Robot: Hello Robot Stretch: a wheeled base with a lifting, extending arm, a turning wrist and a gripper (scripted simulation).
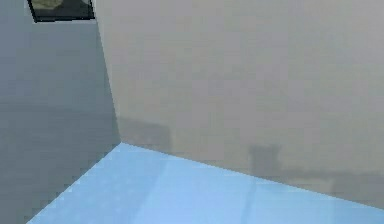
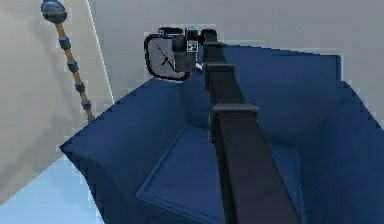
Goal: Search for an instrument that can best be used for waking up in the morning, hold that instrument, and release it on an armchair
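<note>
One alarm clock (image 2: 159, 52) hangs from the gripper (image 2: 172, 58), held above a blue armchair (image 2: 150, 150). One beaded pole (image 2: 71, 62) stands beside it.

1. A dark blue armchair (image 2: 200, 165) spans the middle and right of the frame, its seat cushion at lower centre.
2. The arm (image 2: 240, 140), a dark bar, rises from the bottom edge over the seat.
3. At upper centre, the gripper (image 2: 178, 56) holds an alarm clock (image 2: 160, 55) with a white face, clear of the chair.
4. At upper left, a beaded pole (image 2: 72, 68) topped by a blue ball stands against the beige wall (image 2: 30, 100).
5. Pale blue floor (image 2: 40, 200) shows at lower left.
</note>
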